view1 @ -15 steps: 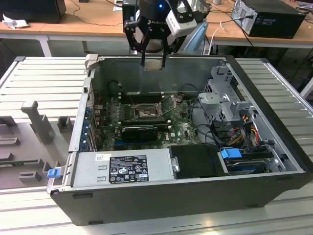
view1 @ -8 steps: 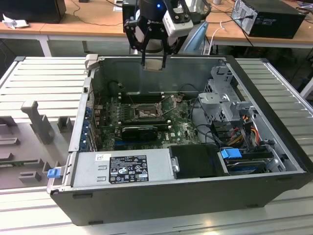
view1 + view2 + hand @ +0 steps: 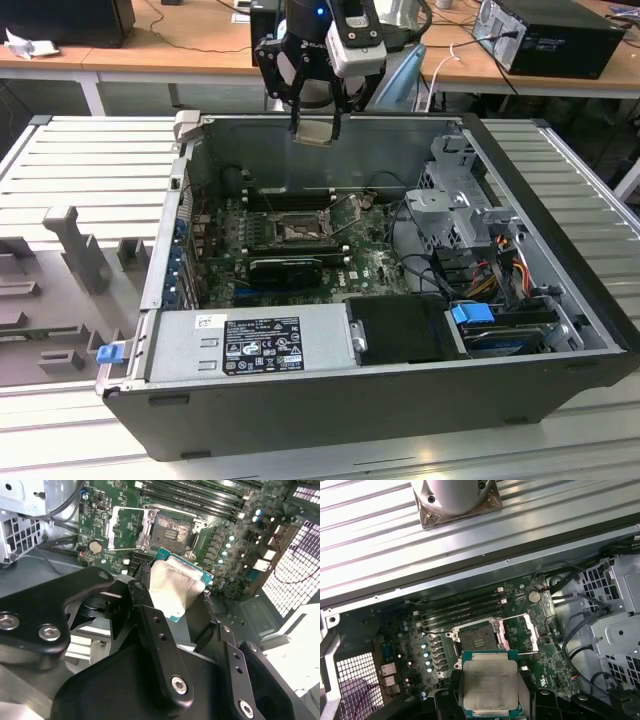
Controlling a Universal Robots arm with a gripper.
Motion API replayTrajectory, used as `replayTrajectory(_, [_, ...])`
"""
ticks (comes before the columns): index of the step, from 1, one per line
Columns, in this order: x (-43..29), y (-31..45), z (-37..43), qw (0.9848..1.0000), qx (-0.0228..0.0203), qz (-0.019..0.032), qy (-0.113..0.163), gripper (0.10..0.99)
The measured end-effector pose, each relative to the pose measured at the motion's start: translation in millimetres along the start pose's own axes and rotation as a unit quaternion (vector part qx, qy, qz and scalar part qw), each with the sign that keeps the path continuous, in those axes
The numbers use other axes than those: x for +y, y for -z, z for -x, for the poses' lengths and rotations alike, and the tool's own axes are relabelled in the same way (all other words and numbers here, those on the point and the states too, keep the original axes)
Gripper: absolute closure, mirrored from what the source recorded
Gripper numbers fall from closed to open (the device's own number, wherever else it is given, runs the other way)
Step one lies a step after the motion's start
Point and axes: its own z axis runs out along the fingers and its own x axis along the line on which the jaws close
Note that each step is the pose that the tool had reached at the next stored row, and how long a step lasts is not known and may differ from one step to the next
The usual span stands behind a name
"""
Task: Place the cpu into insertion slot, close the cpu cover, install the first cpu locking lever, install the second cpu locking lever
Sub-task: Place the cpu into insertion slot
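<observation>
End effector (image 3: 316,124) holding the cpu (image 3: 314,133) above an open computer case (image 3: 400,400).
Its fingers clamp the pale square chip roughly over the insertion slot (image 3: 297,228) on the green motherboard (image 3: 375,265) below. The case lies on a ribbed grey counter (image 3: 90,160).

The cpu (image 3: 489,682) has a dull metal top; the end effector (image 3: 175,587) looks matt.

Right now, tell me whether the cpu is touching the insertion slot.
Apart. In the exterior view the gripper holds the cpu high above the insertion slot, with open air between them.
</observation>
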Motion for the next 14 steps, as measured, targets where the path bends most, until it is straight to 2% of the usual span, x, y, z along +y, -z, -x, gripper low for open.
replayTrajectory(9, [0.0, 0.0, 0.0, 0.9992, -0.0035, 0.0007, -0.039, 0.557])
replayTrajectory(14, [0.0, 0.0, 0.0, 0.9982, -0.0054, 0.0010, -0.059, 0.557])
